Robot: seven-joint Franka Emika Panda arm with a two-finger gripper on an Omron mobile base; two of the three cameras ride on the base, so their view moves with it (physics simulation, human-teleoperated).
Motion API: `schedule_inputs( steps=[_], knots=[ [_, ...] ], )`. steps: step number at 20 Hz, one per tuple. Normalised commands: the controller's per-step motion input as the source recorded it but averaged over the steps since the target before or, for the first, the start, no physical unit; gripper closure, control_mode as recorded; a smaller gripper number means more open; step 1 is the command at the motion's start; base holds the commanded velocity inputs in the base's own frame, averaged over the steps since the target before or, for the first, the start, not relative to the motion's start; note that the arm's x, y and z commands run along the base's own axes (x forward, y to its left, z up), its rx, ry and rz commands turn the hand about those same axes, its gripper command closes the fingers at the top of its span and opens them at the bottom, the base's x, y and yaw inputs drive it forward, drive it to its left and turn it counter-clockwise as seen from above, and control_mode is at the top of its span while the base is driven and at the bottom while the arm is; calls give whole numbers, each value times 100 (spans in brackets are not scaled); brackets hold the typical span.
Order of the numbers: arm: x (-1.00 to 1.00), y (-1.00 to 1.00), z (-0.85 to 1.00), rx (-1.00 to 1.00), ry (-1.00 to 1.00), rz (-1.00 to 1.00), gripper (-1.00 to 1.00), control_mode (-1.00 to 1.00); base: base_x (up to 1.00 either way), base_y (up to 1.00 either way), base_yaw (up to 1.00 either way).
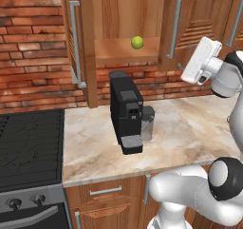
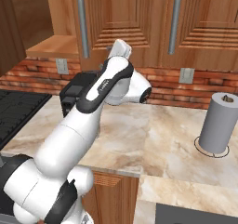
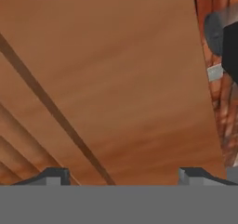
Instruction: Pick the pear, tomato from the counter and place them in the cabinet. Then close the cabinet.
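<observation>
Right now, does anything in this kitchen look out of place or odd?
Nothing is spilled or damaged. The cabinet stands open with the pear alone on its shelf.

Black coffee machine [image 1: 126,111] beside stove [image 1: 29,145]; paper-towel roll [image 2: 217,124].

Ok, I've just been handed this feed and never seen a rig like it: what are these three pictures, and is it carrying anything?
It is a white robot arm on a drivable base in a simulated kitchen. Two pictures come from cameras on the base, behind the arm to its left and right. The third looks along the gripper from the hand: its two dark finger tips stand wide apart with nothing between them, facing a brown cabinet door. So it carries nothing. On the counter stand a black coffee machine and a grey paper towel roll. The pear already sits on the shelf of the open cabinet.
</observation>
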Motion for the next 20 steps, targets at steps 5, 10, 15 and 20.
schedule_inputs(
  steps=[5, 10, 15, 20],
  knots=[
    [100, 36, 0, 1, 7, -19, -100, -100, 0, 0, 0],
    [99, 15, 0, 2, 12, -16, -100, -100, 0, 0, 0],
    [76, 6, 0, 2, 7, -12, -100, -100, 0, 0, 0],
    [-56, 17, 0, 9, 8, -14, -100, -100, 0, 0, 0]
  ],
)
